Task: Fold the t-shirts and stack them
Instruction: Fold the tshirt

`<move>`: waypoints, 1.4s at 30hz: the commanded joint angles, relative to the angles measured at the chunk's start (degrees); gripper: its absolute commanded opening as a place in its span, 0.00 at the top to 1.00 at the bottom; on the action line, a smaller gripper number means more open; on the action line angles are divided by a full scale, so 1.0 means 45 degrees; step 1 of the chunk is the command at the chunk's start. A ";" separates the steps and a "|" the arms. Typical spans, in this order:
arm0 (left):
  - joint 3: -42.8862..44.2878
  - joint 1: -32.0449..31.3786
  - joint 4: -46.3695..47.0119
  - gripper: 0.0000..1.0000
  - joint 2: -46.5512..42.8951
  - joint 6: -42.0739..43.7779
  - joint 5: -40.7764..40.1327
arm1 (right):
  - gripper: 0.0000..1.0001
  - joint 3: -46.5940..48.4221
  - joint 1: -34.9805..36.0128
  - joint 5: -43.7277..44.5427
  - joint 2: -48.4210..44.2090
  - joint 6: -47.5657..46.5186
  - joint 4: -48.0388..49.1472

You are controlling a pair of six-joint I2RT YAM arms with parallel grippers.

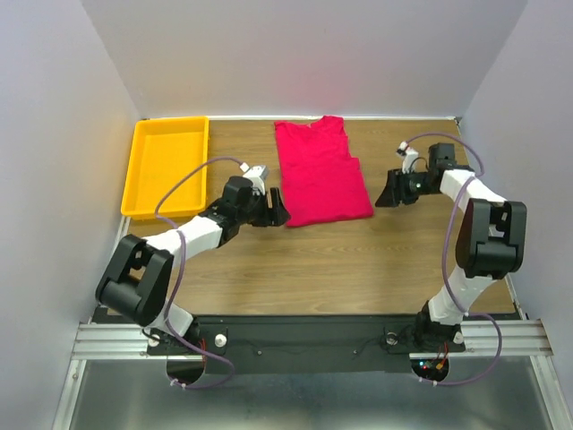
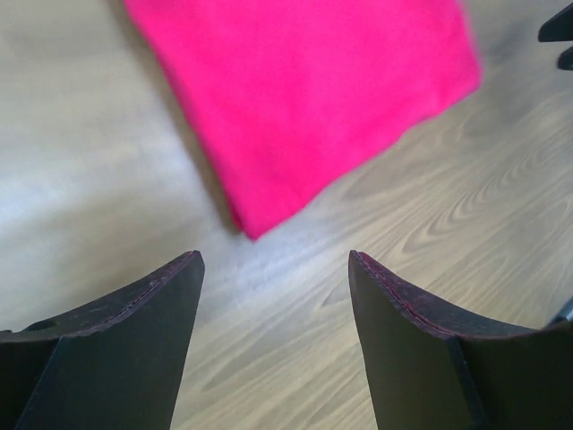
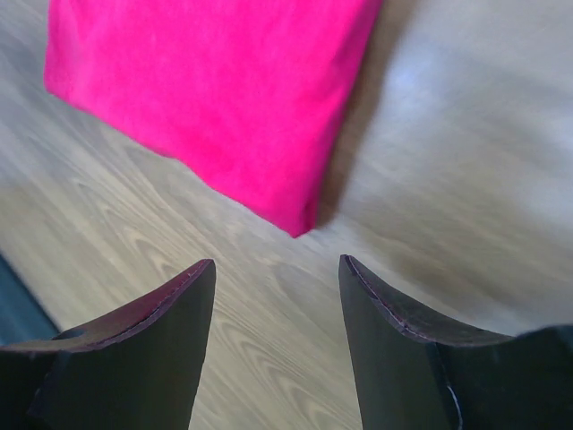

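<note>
Our left pincer [image 1: 276,207] and right pincer [image 1: 390,190] both sit spread apart and empty, red t-shirt [image 1: 318,170] flat between them, a near corner just ahead of each, so we figure a shallow pinch might catch only the top layer and drag it crooked across the smooth wooden table [image 1: 295,260], pale walls [image 1: 295,54] all round.

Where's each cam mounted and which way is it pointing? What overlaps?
Top external: fixed above and behind the bases, looking down on the wooden table, yellow plastic tray and flat crimson-red cloth t-shirt; left arm and right arm show whole.
Left wrist: on the left arm, facing the t-shirt's near-left corner; open left gripper at the bottom.
Right wrist: mirrored, near-right corner; open right gripper.
Shared: all see t-shirt and table.
</note>
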 commanded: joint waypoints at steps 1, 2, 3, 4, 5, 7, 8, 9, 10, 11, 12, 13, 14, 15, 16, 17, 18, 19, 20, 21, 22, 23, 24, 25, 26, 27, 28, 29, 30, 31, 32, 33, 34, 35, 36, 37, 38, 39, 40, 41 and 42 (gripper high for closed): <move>-0.0521 -0.0055 0.1757 0.24 0.0685 -0.1730 0.1186 | 0.37 -0.0248 0.0219 -0.0812 0.0685 0.1196 0.0745; -0.0522 -0.0055 0.1878 0.25 0.0919 -0.1830 0.1189 | 0.37 -0.0267 0.0219 -0.0831 0.0842 0.1236 0.0765; -0.0483 -0.0055 0.1937 0.25 0.1366 -0.1947 0.1324 | 0.37 -0.0326 0.0219 -0.0909 0.1133 0.1275 0.0765; -0.0328 -0.0075 0.1977 0.25 0.1602 -0.2006 0.1403 | 0.37 -0.0345 0.0219 -0.0987 0.1252 0.1295 0.0784; -0.0250 -0.0094 0.1996 0.25 0.1817 -0.2104 0.1442 | 0.37 -0.0365 0.0219 -0.1027 0.1350 0.1372 0.0823; 0.0004 -0.0153 0.1977 0.27 0.2403 -0.2221 0.1501 | 0.38 -0.0423 0.0219 -0.1182 0.1662 0.1489 0.0862; 0.0102 -0.0192 0.1958 0.27 0.2579 -0.2299 0.1501 | 0.38 -0.0443 0.0219 -0.1241 0.1780 0.1529 0.0882; 0.0258 -0.0211 0.1938 0.28 0.2929 -0.2455 0.1501 | 0.39 -0.0463 0.0238 -0.1300 0.1839 0.1587 0.0921; 0.0336 -0.0212 0.1938 0.28 0.3068 -0.2475 0.1482 | 0.39 -0.0463 0.0219 -0.1300 0.1917 0.1626 0.0921; 0.0415 -0.0231 0.1919 0.28 0.3340 -0.2514 0.1404 | 0.39 -0.0482 0.0219 -0.1339 0.2053 0.1704 0.0979; 0.0473 -0.0231 0.1918 0.29 0.3459 -0.2669 0.1326 | 0.39 -0.0482 0.0238 -0.1359 0.2112 0.1724 0.0999; 0.0609 -0.0231 0.1918 0.30 0.3595 -0.2729 0.1267 | 0.40 -0.0482 0.0238 -0.1398 0.2267 0.1744 0.1057; 0.0688 -0.0250 0.1880 0.30 0.3713 -0.2788 0.1228 | 0.40 -0.0424 0.0258 -0.1456 0.2346 0.1860 0.1097; 0.0766 -0.0251 0.1879 0.31 0.3927 -0.2827 0.1189 | 0.41 -0.0366 0.0238 -0.1476 0.2425 0.1919 0.1116; 0.0922 -0.0251 0.1879 0.34 0.4045 -0.2943 0.1189 | 0.42 -0.0307 0.0296 -0.1496 0.2503 0.1958 0.1155; 0.1000 -0.0251 0.1860 0.35 0.4259 -0.2983 0.1189 | 0.42 -0.0210 0.0316 -0.1496 0.2619 0.2075 0.1175; 0.1098 -0.0251 0.1841 0.36 0.4357 -0.2983 0.1189 | 0.43 -0.0151 0.0336 -0.1476 0.2698 0.2134 0.1194; 0.1234 -0.0251 0.1763 0.37 0.4455 -0.3041 0.1053 | 0.44 -0.0092 0.0336 -0.1457 0.2815 0.2251 0.1233; 0.1274 -0.0231 0.1762 0.39 0.4456 -0.3042 0.1052 | 0.46 -0.0072 0.0355 -0.1457 0.2816 0.2252 0.1272; 0.1294 -0.0250 0.1762 0.43 0.4495 -0.3042 0.0955 | 0.47 0.0024 0.0355 -0.1457 0.2913 0.2368 0.1311; 0.1352 -0.0251 0.1762 0.46 0.4553 -0.3023 0.0954 | 0.52 0.0025 0.0355 -0.1476 0.2952 0.2408 0.1312; 0.1372 -0.0251 0.1743 0.50 0.4612 -0.2984 0.0993 | 0.55 0.0064 0.0355 -0.1496 0.2991 0.2485 0.1331; 0.1372 -0.0231 0.1704 0.54 0.4632 -0.2925 0.1013 | 0.58 0.0064 0.0336 -0.1534 0.3050 0.2486 0.1331; 0.1372 -0.0250 0.1704 0.62 0.4632 -0.2886 0.1071 | 0.66 0.0026 0.0355 -0.1573 0.3031 0.2506 0.1331; 0.1295 -0.0251 0.1665 0.64 0.4632 -0.2847 0.1149 | 0.70 -0.0013 0.0355 -0.1574 0.3031 0.2428 0.1331; 0.1236 -0.0251 0.1665 0.68 0.4593 -0.2769 0.1208 | 0.74 -0.0072 0.0355 -0.1574 0.2973 0.2370 0.1331; 0.1081 -0.0251 0.1626 0.74 0.4535 -0.2711 0.1266 | 0.80 -0.0285 0.0355 -0.1535 0.2817 0.2311 0.1312; 0.0963 -0.0231 0.1626 0.75 0.4476 -0.2671 0.1402 | 0.85 -0.0422 0.0355 -0.1477 0.2642 0.2156 0.1292; 0.0846 -0.0231 0.1626 0.78 0.4321 -0.2652 0.1500 | 0.88 -0.0617 0.0355 -0.1438 0.2466 0.2038 0.1292; 0.0574 -0.0250 0.1606 0.81 0.4203 -0.2613 0.1579 | 0.96 -0.0967 0.0336 -0.1263 0.2020 0.1921 0.1273; 0.0417 -0.0251 0.1606 0.82 0.4125 -0.2632 0.1811 | 0.99 -0.1183 0.0355 -0.1165 0.1764 0.1649 0.1253; 0.0241 -0.0251 0.1606 0.83 0.3969 -0.2613 0.1949 | 0.99 -0.1360 0.0355 -0.1009 0.1510 0.1472 0.1195; -0.0128 -0.0328 0.1625 0.84 0.3697 -0.2632 0.2047 | 0.99 -0.1516 0.0355 -0.0698 0.1179 0.1258 0.1001; -0.0306 -0.0387 0.1529 0.84 0.3366 -0.2632 0.2280 | 0.99 -0.1827 0.0355 -0.0560 0.0653 0.0811 0.0825; -0.0501 -0.0465 0.1489 0.85 0.3169 -0.2651 0.2418 | 0.99 -0.1927 0.0355 -0.0404 0.0358 0.0497 0.0321; -0.0909 -0.0659 0.1373 0.85 0.2954 -0.2709 0.2516 | 0.99 -0.2024 0.0336 -0.0093 0.0104 -0.0105 0.0006; -0.1106 -0.0835 0.1256 0.85 0.2759 -0.2749 0.2594 | 0.99 -0.2122 0.0355 0.0046 -0.0112 -0.0421 -0.0325; -0.1263 -0.0991 0.1158 0.85 0.2293 -0.2788 0.2672 | 0.99 -0.2297 0.0355 0.0183 -0.0520 -0.0733 -0.0677; -0.1670 -0.1379 0.1060 0.85 0.2037 -0.3040 0.2712 | 0.99 -0.2434 0.0355 0.0435 -0.0698 -0.1026 -0.1299; -0.1906 -0.1596 0.1020 0.85 0.1783 -0.3197 0.2789 | 0.99 -0.2552 0.0355 0.0554 -0.0893 -0.1725 -0.1518; -0.2315 -0.1830 0.1020 0.85 0.1258 -0.3392 0.2887 | 1.00 -0.2514 0.0336 0.0884 -0.1282 -0.1868 -0.2158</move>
